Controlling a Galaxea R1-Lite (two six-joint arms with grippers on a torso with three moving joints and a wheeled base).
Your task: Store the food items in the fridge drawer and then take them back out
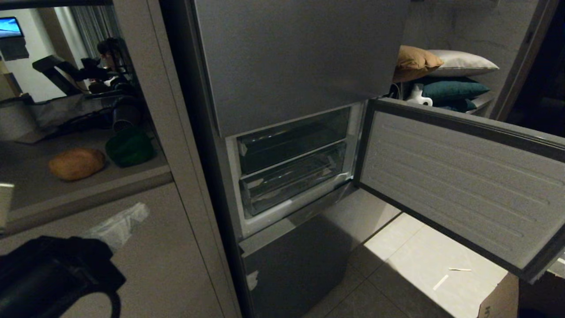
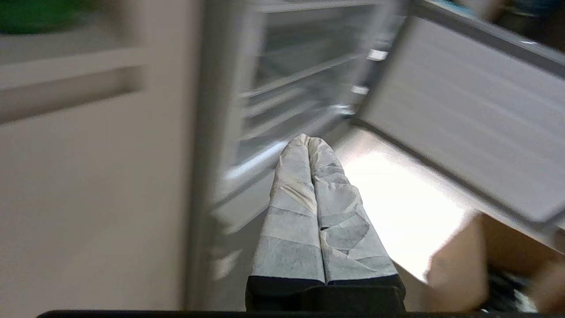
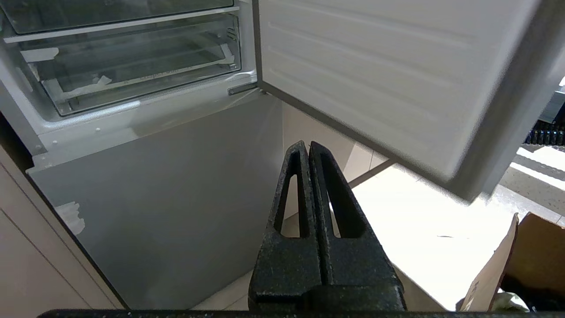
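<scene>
A brown potato-like lump and a dark green pepper-like item lie side by side on the counter left of the fridge. The pepper's edge also shows in the left wrist view. The fridge's middle compartment stands open, with two clear drawers stacked and pushed in, the lower fridge drawer looking empty. My left arm is low at the cabinet front. Its tape-wrapped left gripper is shut on nothing and points toward the drawers. My right gripper is shut and empty, low before the fridge's bottom door.
The open middle door swings out to the right over the tiled floor. A cardboard box sits under its far corner. Pillows lie on a shelf behind the fridge. A grey cabinet face fills the space below the counter.
</scene>
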